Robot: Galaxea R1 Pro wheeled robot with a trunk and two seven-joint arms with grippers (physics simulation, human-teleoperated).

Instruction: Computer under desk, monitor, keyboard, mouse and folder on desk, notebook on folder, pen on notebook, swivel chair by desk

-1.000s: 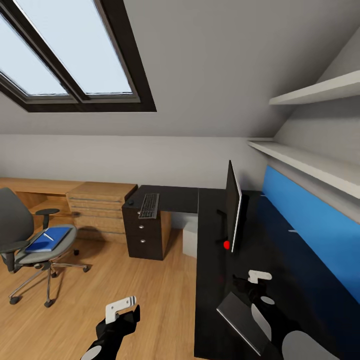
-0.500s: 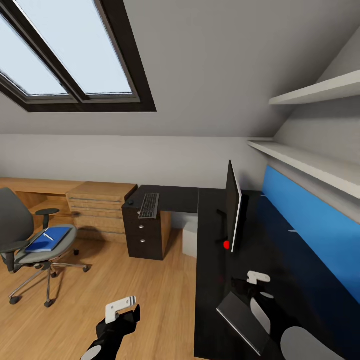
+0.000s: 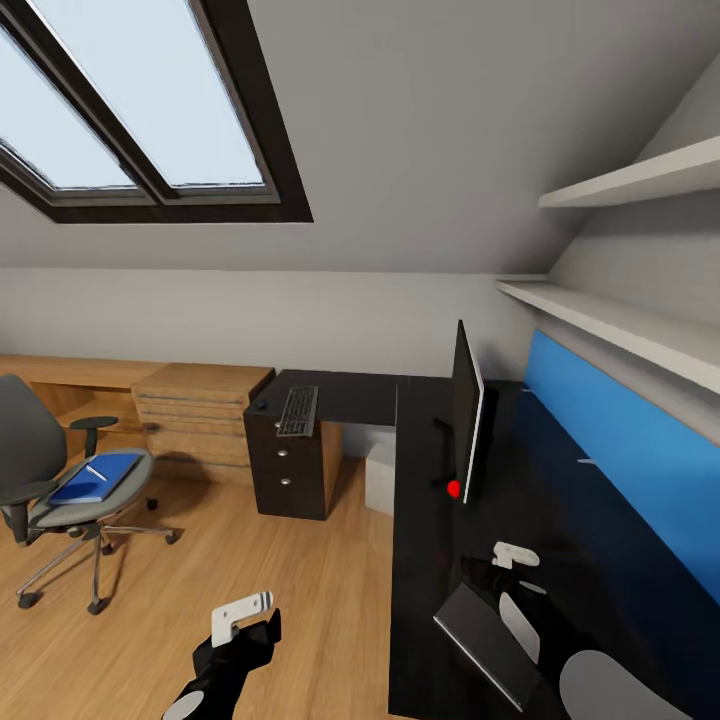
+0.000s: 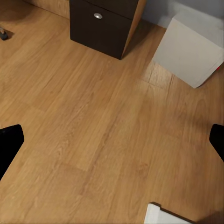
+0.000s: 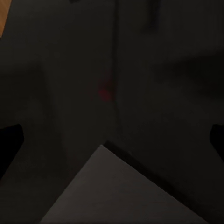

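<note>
The black L-shaped desk (image 3: 425, 560) runs along the blue back panel. The monitor (image 3: 466, 425) stands on it, edge-on to me. On the far wing lie the keyboard (image 3: 298, 410) and, just left of it, the small black mouse (image 3: 262, 405). The light-grey computer (image 3: 380, 478) (image 4: 189, 49) stands under the desk. At left, the swivel chair (image 3: 40, 480) carries the blue folder (image 3: 98, 478) with the pen (image 3: 96, 472) on top. A thin dark-grey slab, apparently the notebook (image 3: 485, 640) (image 5: 121, 193), lies on the desk beside my open right gripper (image 3: 515, 555) (image 5: 112, 140). My left gripper (image 3: 245, 612) (image 4: 112, 144) hangs open over the floor.
A light-wood drawer chest (image 3: 200, 410) stands between the chair and the desk's black drawers (image 3: 290, 470) (image 4: 105, 23). White shelves (image 3: 620, 330) run above the blue panel under a sloped ceiling. Wood floor (image 3: 300, 580) stretches between chair and desk.
My right arm has edged slightly back over the desk. The left arm, chair and desk items stay put.
</note>
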